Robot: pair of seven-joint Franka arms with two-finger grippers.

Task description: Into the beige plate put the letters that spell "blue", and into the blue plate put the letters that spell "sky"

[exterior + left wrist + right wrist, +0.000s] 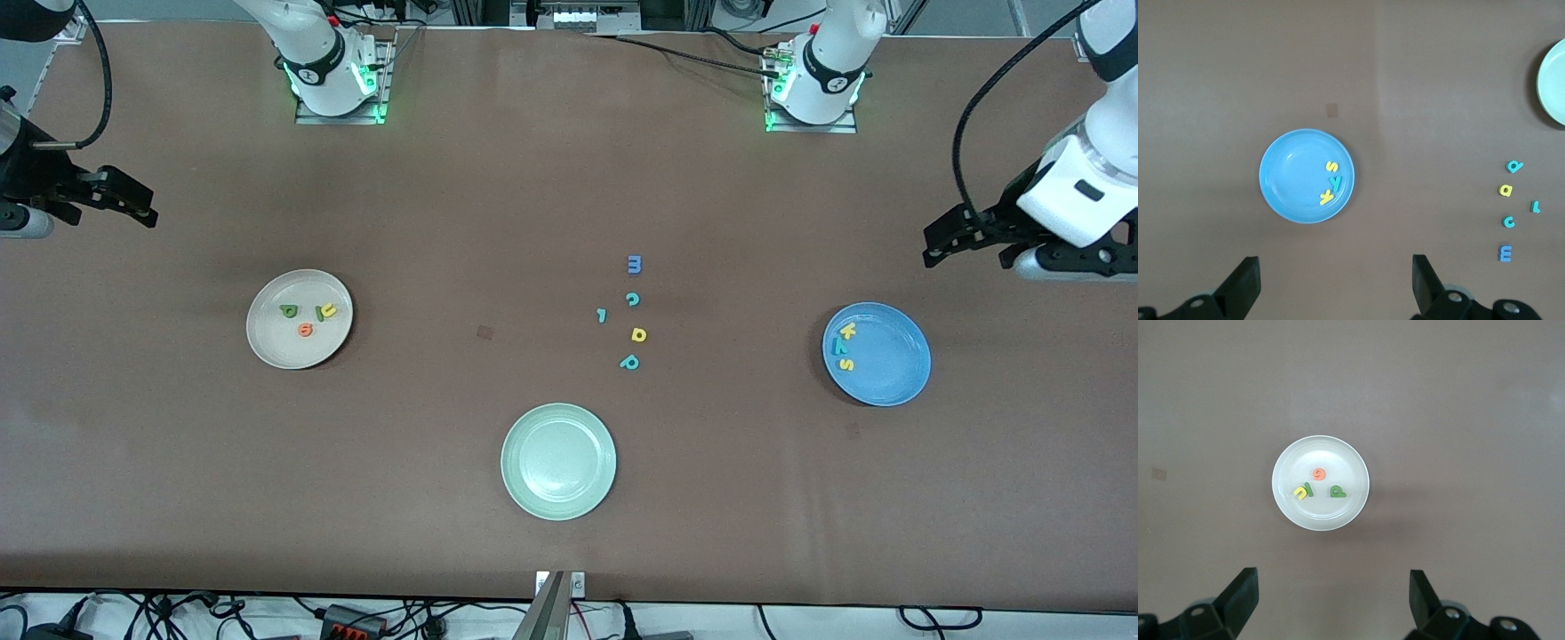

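Note:
The beige plate (276,342) (1321,513) holds the green b (289,310), thin green l (319,313), yellow u (328,310) and orange e (306,330). In the blue plate (893,356) (1288,177) lie the yellow k (848,332), teal y (839,347) and yellow s (846,364). My left gripper (944,238) (1335,280) hangs open and empty, high over bare table at the left arm's end. My right gripper (133,204) (1331,597) hangs open and empty, high over bare table at the right arm's end.
A pale green plate (558,460) sits empty near the front camera. Loose letters lie mid-table: a blue blocky one (634,264), a teal c (632,300), a small teal bar (602,315), a yellow a (638,334) and a teal p (629,362).

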